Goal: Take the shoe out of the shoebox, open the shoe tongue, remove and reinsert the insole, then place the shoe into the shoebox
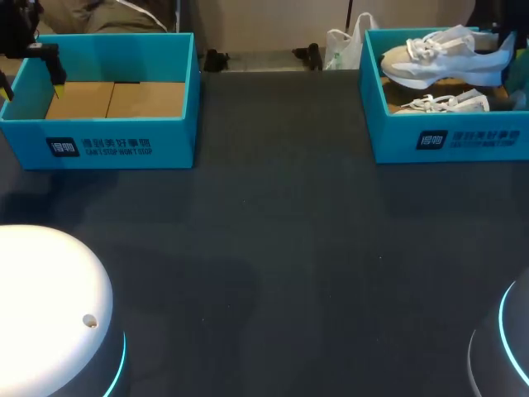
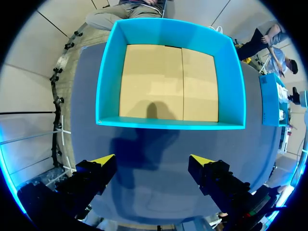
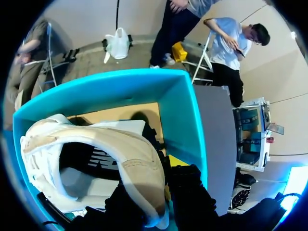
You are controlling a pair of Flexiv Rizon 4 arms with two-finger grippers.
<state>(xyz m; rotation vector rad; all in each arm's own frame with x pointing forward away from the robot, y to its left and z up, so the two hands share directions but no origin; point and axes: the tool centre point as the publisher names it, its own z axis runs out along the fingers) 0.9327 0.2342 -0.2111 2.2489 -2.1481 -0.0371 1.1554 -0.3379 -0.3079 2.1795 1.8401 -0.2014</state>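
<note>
A white and beige sneaker [image 1: 446,56] hangs tilted above the right blue shoebox [image 1: 450,141]. My right gripper [image 1: 512,64] is shut on its heel. In the right wrist view the heel collar [image 3: 144,178] sits pinched between the fingers, one yellow tip [image 3: 176,160] showing beside it, with the shoe's opening [image 3: 82,159] facing the camera. A second sneaker [image 1: 438,103] lies inside that box. My left gripper [image 1: 33,81] is at the left shoebox [image 1: 107,136], which holds only its cardboard floor [image 2: 168,82]. In the left wrist view that gripper [image 2: 151,161] is open and holds nothing, the box just ahead of it.
Dark table surface [image 1: 281,248] stretches between and in front of the two boxes. My arms' rounded bases sit at the near left [image 1: 41,314] and near right [image 1: 504,347] corners.
</note>
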